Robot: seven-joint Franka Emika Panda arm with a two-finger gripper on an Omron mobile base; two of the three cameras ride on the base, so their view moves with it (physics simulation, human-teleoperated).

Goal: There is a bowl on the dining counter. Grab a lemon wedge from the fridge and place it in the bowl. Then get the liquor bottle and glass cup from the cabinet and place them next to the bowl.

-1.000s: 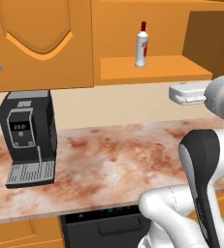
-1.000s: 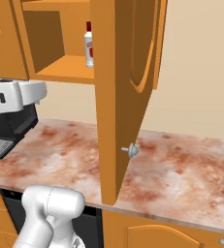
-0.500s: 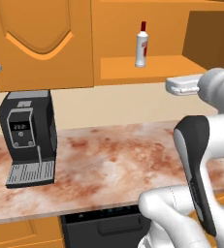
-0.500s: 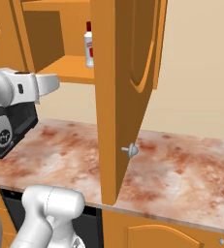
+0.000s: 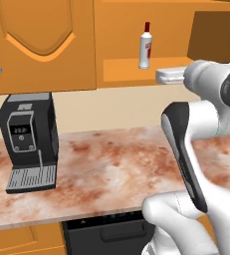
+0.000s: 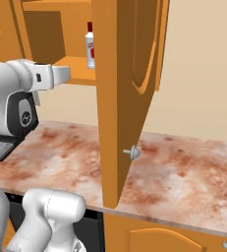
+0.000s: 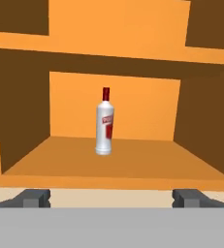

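A white liquor bottle (image 5: 145,46) with a red cap and red label stands upright on the lower shelf of the open wall cabinet (image 5: 129,75). From the right base view the bottle (image 6: 90,47) sits deep on that shelf. The hand view has the bottle (image 7: 104,123) straight ahead, a good way off, in the middle of the shelf. My gripper (image 7: 112,198) is open, its fingertips (image 7: 33,197) spread wide with nothing between them. It hovers level with the shelf's front edge, in front of the bottle (image 5: 162,75), short of the cabinet (image 6: 66,74).
The cabinet's open door (image 6: 120,98) juts out over the counter with its knob (image 6: 132,153) at the lower edge. A black coffee machine (image 5: 29,142) stands on the marbled counter (image 5: 111,169) at the left. A closed cabinet door (image 5: 42,40) hangs above it.
The hand has risen and moved left toward the cabinet shelf, and the elbow has swung up with it. The jaws stayed open. The bottle has not moved.
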